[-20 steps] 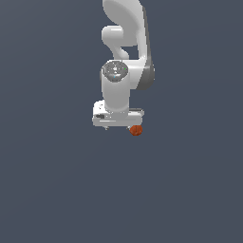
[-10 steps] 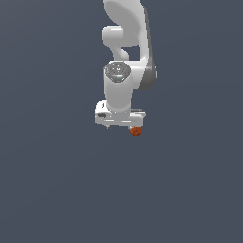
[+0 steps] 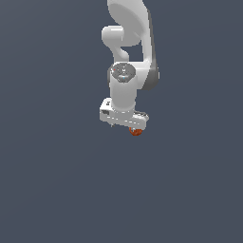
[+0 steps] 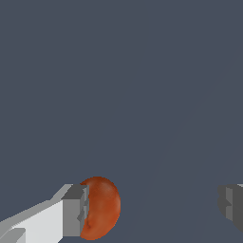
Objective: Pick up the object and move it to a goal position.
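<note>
My claw (image 4: 152, 209) stands wide open in the wrist view, one finger (image 4: 71, 211) covering part of the ball (image 4: 100, 207) and the other finger (image 4: 231, 206) well apart from it across a broad gap. So I have hold of nothing yet; the ball is gripped by neither pad, and a squeeze from here would have to carry the far finger the whole way across.

From the exterior view the claw (image 3: 124, 121) hangs straight down under the white arm (image 3: 127, 71), and the ball (image 3: 135, 132) peeps out just below its end on the exterior view's right, not under the middle. That agrees with the wrist view: the ball sits off to one side of the opening.

I judge the step in hand to be lining up for the grasp. To do it well I would shift the claw sideways toward the ball until it lies midway between the fingers, then close slowly. Closing as things stand risks the near finger nudging the round ball so it rolls out. I cannot tell from either view whether the fingertips are low enough to catch the ball at its widest part.

Around it all there is only the plain grey floor (image 3: 57, 190), and no goal mark that I can see.
</note>
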Controlling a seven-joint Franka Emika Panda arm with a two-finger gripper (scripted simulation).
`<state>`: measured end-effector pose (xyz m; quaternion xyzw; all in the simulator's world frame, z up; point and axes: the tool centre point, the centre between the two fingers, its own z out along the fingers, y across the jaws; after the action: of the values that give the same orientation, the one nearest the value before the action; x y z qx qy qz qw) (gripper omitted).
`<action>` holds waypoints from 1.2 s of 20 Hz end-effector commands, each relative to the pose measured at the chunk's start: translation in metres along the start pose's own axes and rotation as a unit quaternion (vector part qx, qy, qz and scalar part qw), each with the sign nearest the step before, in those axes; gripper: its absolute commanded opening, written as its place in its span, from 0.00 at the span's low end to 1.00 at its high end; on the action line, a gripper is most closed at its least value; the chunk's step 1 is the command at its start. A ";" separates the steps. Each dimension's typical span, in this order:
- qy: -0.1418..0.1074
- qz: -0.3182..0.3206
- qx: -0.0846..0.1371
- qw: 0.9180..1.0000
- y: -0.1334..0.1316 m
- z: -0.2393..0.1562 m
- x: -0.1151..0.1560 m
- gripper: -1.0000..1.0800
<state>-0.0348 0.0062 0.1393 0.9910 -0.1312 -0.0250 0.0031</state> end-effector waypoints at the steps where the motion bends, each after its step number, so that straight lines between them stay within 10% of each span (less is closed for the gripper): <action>1: 0.001 0.030 0.000 1.000 -0.004 0.003 -0.004 0.96; 12: 0.006 0.160 0.003 0.987 -0.019 0.014 -0.020 0.96; 24: 0.010 0.300 0.007 0.954 -0.034 0.025 -0.038 0.96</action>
<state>-0.0619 0.0463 0.1172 0.9141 -0.4053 -0.0128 0.0048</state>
